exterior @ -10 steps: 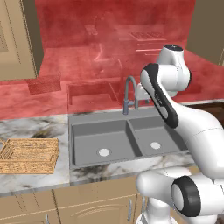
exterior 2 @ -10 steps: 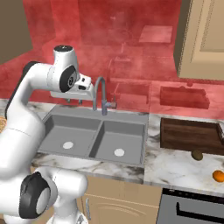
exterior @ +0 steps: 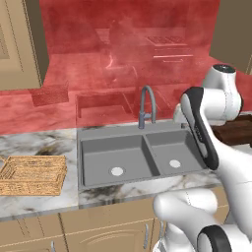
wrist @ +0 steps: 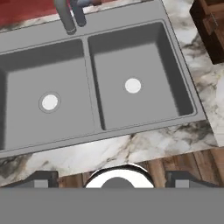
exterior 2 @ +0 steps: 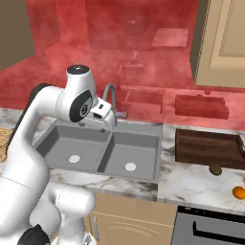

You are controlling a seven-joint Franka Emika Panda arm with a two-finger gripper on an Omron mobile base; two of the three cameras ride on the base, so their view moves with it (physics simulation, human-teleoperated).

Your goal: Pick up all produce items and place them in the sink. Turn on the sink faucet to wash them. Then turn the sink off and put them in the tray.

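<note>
Produce: two small round pieces on the marble counter, right of the sink. The dark olive-brown piece (exterior 2: 216, 169) sits just in front of the dark wooden open tray; the bright orange piece (exterior 2: 239, 192) lies nearer the counter's front edge, apart from the first.
Sink: grey double-basin sink (exterior: 129, 143), both basins bare, a pale drain in each; no water running from the gooseneck faucet (exterior: 146, 105).
Tray: woven wicker tray (exterior: 30, 173) on the counter left of the sink, nothing in it.
Gripper: held high above the sink near the faucet (exterior 2: 106, 120); finger tips (wrist: 43, 179) stand wide apart at the bottom of the hand view, released, nothing between them.
Step in hand: by my reading the very first one, fetching produce. Neither piece is touched, so the task is barely begun.
Next move: the arm must swing right, past the sink's edge, and come down over one piece, likely the olive-brown one as the nearer. Round pieces may roll, so a centred, straight-down close seems called for.
Right base view: gives both produce pieces and the full wooden tray.
Left base view: gives the tray and the faucet's arch clearly; the arm covers the counter to the right.
Hand view: looks down into both basins, with the faucet base (wrist: 69, 16) at top and a corner of the wooden tray at the upper right.
</note>
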